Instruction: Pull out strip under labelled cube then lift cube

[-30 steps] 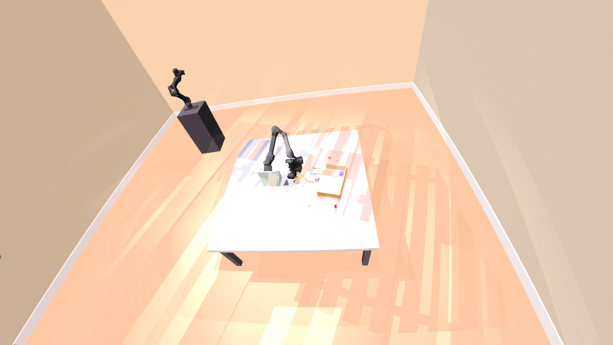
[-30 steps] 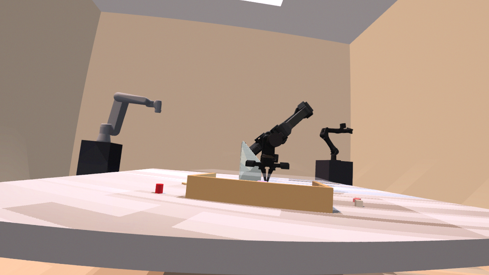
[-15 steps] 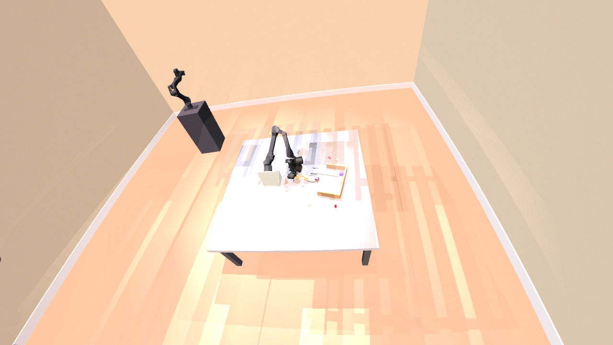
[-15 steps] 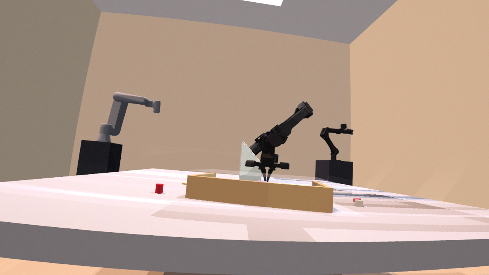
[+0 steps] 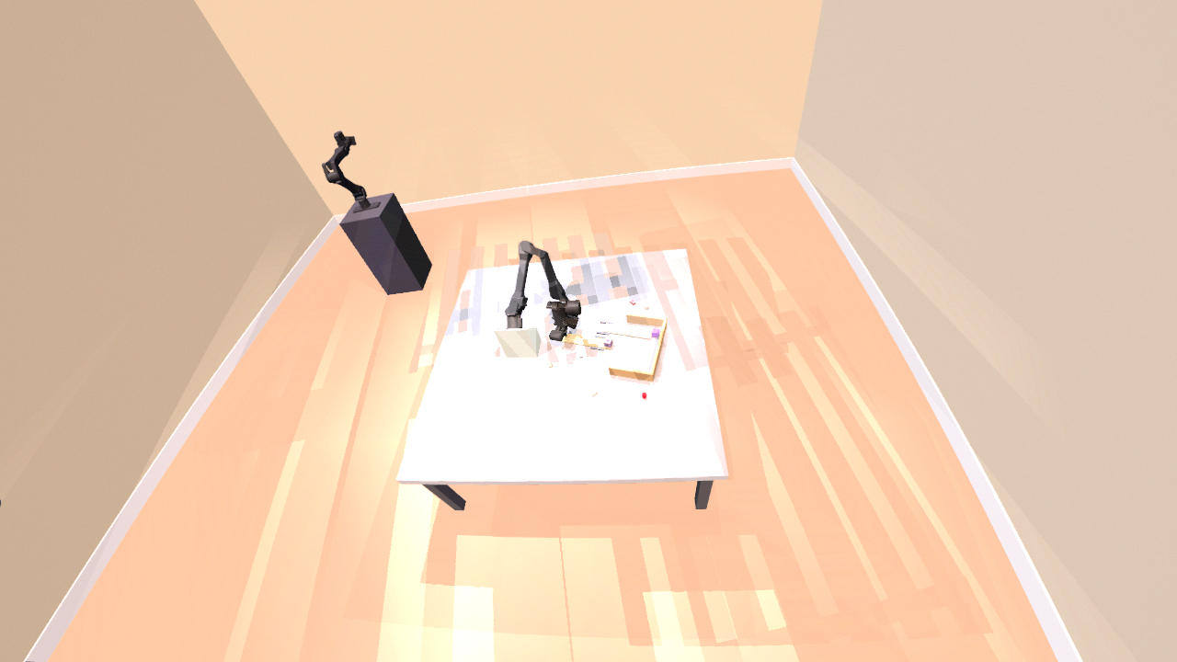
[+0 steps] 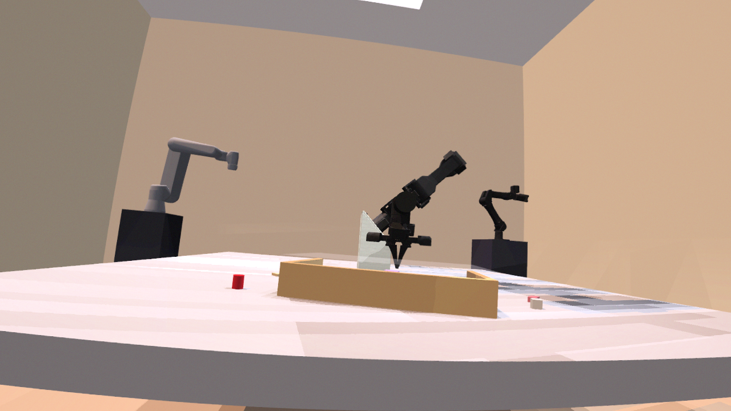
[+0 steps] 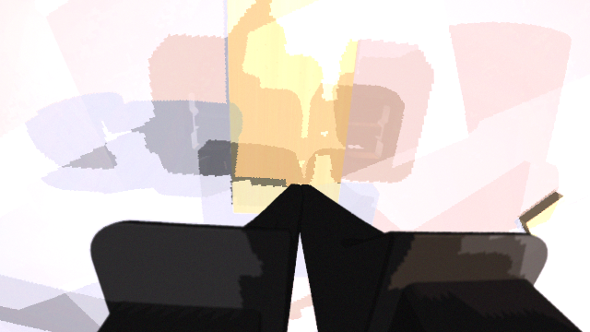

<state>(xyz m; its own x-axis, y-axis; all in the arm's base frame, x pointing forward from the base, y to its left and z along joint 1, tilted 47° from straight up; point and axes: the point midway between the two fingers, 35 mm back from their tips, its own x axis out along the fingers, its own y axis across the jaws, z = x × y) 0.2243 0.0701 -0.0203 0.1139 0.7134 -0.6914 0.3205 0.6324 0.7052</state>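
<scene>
My gripper (image 5: 563, 338) (image 6: 396, 267) (image 7: 299, 194) is shut, its fingertips together at the near end of a yellow-orange strip (image 5: 586, 341) (image 7: 277, 115). In the wrist view the tips meet at a thin dark line across the strip; nothing shows between them. A small purple cube (image 5: 608, 342) sits on the strip's far part, outside the wooden tray. A second purple cube (image 5: 655, 333) is inside the tray near its far wall. No label is readable on either cube. In the exterior view the tray wall hides the strip.
The low wooden tray (image 5: 631, 374) (image 6: 357, 286) opens toward the arm. Thin dark-edged pieces lie by its open side. A pale upright panel (image 5: 518, 342) (image 6: 371, 250) stands by the arm's base. A red cylinder (image 5: 644, 395) (image 6: 237, 281) and a small pale block (image 6: 535, 303) lie outside the tray.
</scene>
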